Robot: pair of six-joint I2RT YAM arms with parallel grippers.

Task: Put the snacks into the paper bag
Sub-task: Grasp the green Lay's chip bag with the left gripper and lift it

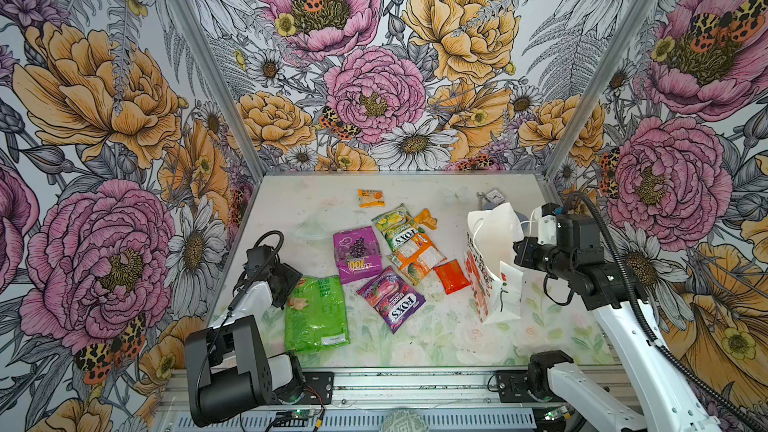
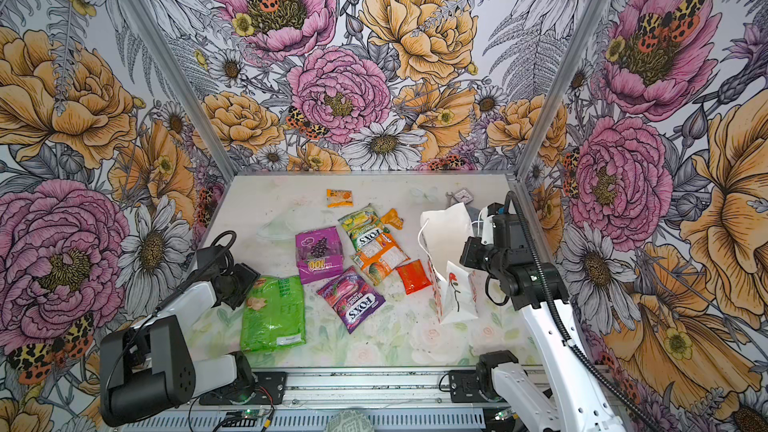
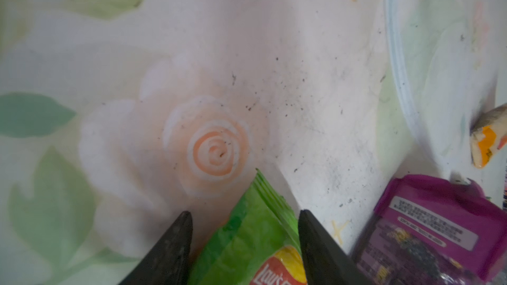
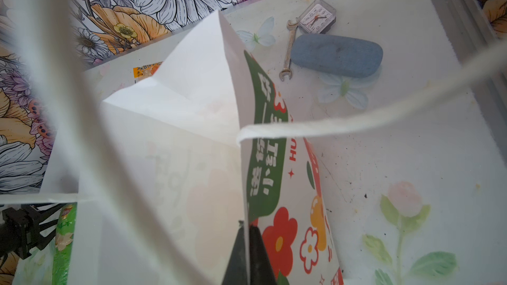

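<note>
At the left of the counter (image 1: 419,342), your left end effector (image 3: 244,215) has its fingers spread, one on each side of a corner of the green packet (image 1: 316,313). Bare counter shows between one finger and the wrapper, so it is released, not pinching. That packet lies flat near the front left.

Just to its right you see the purple grape packet (image 1: 357,253) and the purple FOX'S packet (image 1: 390,299). Next comes the green FOX'S packet (image 1: 395,228), touching the orange packet (image 1: 415,261), with the red packet (image 1: 451,276) beside it. A small orange packet (image 1: 370,197) lies alone near the back.

All these snacks lie outside the paper bag (image 1: 494,243), which stands at the right with its mouth agape. Your right end effector (image 4: 247,228) is clenched on the bag's flower-printed side wall.
</note>
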